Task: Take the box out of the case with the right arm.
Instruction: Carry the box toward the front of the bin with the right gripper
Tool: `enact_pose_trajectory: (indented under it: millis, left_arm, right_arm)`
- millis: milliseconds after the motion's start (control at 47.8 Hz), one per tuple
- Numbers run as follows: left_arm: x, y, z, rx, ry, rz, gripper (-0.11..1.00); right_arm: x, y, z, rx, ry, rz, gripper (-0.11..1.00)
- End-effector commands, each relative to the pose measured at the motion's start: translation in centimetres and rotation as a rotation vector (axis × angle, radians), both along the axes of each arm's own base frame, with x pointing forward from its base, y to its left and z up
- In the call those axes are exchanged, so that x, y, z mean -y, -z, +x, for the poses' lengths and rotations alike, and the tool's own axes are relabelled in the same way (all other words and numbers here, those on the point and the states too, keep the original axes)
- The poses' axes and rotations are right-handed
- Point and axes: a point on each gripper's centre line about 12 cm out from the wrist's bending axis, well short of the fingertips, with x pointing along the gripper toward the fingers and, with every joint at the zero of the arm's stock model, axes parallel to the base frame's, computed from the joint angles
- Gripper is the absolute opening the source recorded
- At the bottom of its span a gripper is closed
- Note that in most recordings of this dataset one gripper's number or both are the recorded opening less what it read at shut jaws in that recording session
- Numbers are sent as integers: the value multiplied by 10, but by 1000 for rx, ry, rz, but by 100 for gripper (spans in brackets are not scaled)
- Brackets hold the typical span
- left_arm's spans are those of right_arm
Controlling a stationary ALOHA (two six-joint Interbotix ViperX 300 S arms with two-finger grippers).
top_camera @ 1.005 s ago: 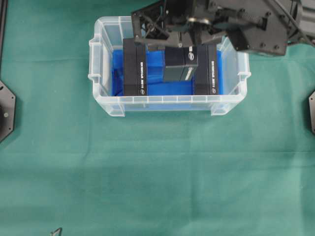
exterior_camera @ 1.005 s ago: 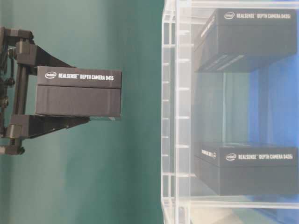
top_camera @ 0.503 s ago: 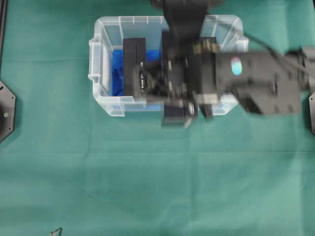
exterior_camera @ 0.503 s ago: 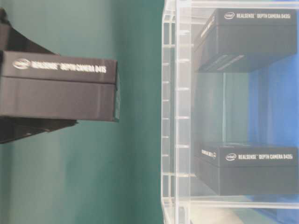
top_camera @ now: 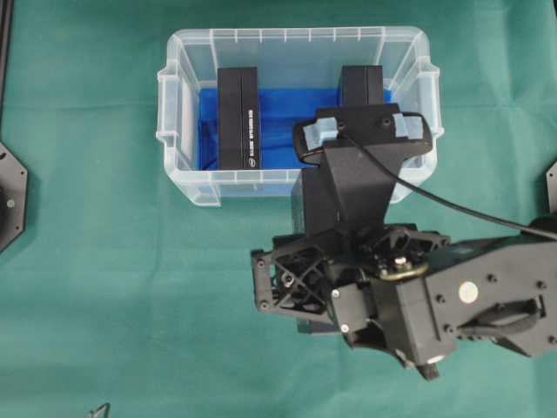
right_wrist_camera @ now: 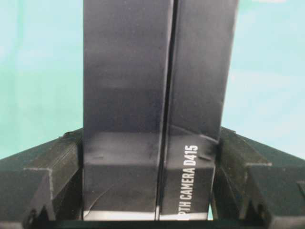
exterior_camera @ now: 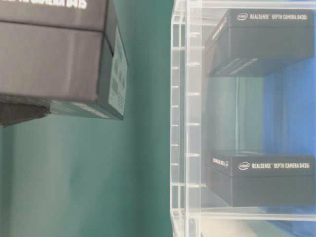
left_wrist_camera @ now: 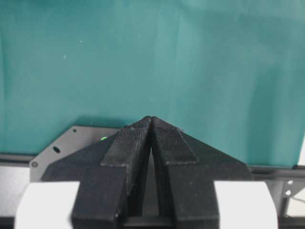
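Note:
The case (top_camera: 296, 35) is a clear tub with a blue bottom at the back of the green cloth; its wall (exterior_camera: 180, 123) fills the right of the table-level view. My right gripper (right_wrist_camera: 151, 136) is shut on a black box (right_wrist_camera: 152, 95) printed "DEPTH CAMERA D415", one finger on each long side. That box (exterior_camera: 54, 54) hangs above the cloth, outside the case. From overhead the right arm (top_camera: 452, 296) covers it, in front of the case. My left gripper (left_wrist_camera: 151, 119) is shut on nothing, over bare cloth.
Two more black boxes stay in the case, one on the left (top_camera: 238, 117) and one on the right (top_camera: 361, 85). Black base plates sit at the left edge (top_camera: 10, 196) and right edge (top_camera: 551, 196) of the cloth.
The right arm has swung from above the case to the cloth in front of it, carrying the box. In the table-level view the box has moved up and grown larger.

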Motion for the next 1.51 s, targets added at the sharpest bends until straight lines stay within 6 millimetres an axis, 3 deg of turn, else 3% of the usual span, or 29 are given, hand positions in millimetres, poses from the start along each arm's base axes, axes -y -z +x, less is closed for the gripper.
enact_pose_trajectory:
  millis: [0,272,649,1487]
  left_arm:
    - [1,-4,1,12,1,-2,0]
    - [1,-4,1,13,2,0,0]
    - [1,-3,1,11,4,1,0]
    - [1,0,1,2,3,0,0]
  right_arm:
    - [3,-13,-3,36,5,9,67]
    - [0,14,4,-16,10,-4,67]
    - [-7,83,15,-30,46,24,67]
    - [-11,175,11,-15,28,74,67]
